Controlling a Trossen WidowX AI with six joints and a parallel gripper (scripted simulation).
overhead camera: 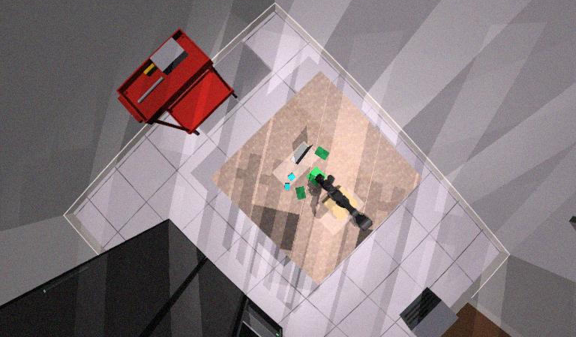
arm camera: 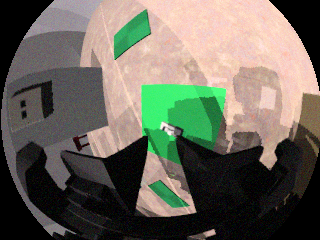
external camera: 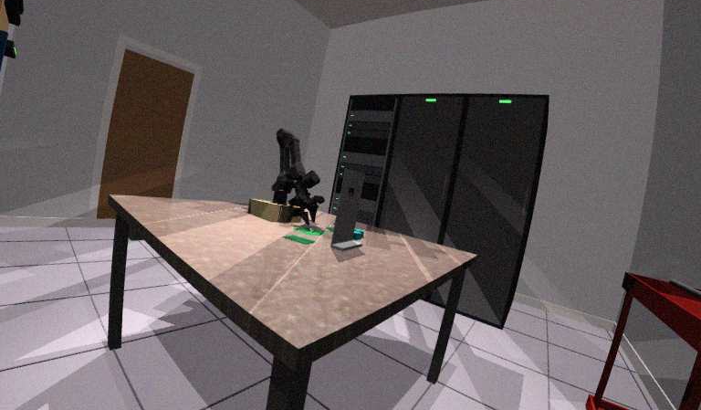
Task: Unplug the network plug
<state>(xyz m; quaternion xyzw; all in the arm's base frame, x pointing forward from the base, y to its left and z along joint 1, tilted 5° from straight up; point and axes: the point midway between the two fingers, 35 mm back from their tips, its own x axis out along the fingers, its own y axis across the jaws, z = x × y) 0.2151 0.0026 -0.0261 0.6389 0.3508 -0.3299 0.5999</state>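
The marked square (arm camera: 194, 110) (overhead camera: 314, 173) (external camera: 309, 233) is a bright green patch on the table. The plug (arm camera: 171, 128) is a small pale piece lying on it near its middle. My gripper (arm camera: 162, 139) (overhead camera: 318, 179) (external camera: 309, 218) hangs low over the square with its fingers parted. The plug lies just beyond the fingertips and nothing is gripped between them. The grey upright panel (overhead camera: 300, 152) (external camera: 347, 209) (arm camera: 60, 103) with its dark socket stands to the left of the square.
Two darker green patches (overhead camera: 322, 152) (overhead camera: 300, 192) (arm camera: 131, 34) (arm camera: 168, 194) and two small cyan blocks (overhead camera: 291, 176) (overhead camera: 286, 185) lie around the panel. A tan box (external camera: 268, 209) sits at the arm's base. A red cart (overhead camera: 174, 80) and server racks (external camera: 444, 188) stand off the table.
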